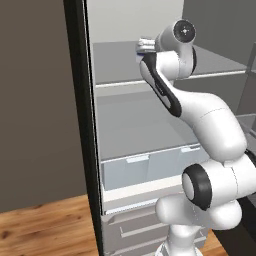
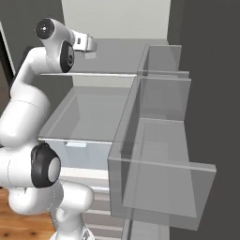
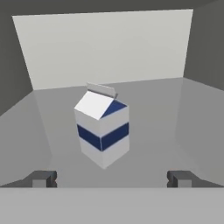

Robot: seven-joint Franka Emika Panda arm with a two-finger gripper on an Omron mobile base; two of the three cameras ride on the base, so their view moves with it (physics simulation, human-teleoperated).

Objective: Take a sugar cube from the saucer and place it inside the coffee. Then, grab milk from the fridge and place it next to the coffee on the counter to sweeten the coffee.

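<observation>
The milk (image 3: 103, 131), a small white carton with a gabled top and a dark blue band, stands upright on the pale grey upper shelf of the fridge (image 1: 80, 125). It sits a short way ahead of my gripper (image 3: 111, 178), centred between the two fingertips. The fingers (image 3: 41, 178) stand wide apart, and the gripper is open and holds nothing. From the base, the gripper (image 1: 143, 48) reaches into the upper shelf space (image 2: 89, 44). The saucer, the coffee and the counter are out of view.
A glass shelf edge (image 1: 135, 81) runs below the hand, with a second shelf and grey drawers (image 1: 145, 167) under it. Clear door bins (image 2: 159, 164) stick out at the right. The fridge's back wall (image 3: 105, 48) stands behind the carton. Wooden floor (image 1: 45, 225) lies at the left.
</observation>
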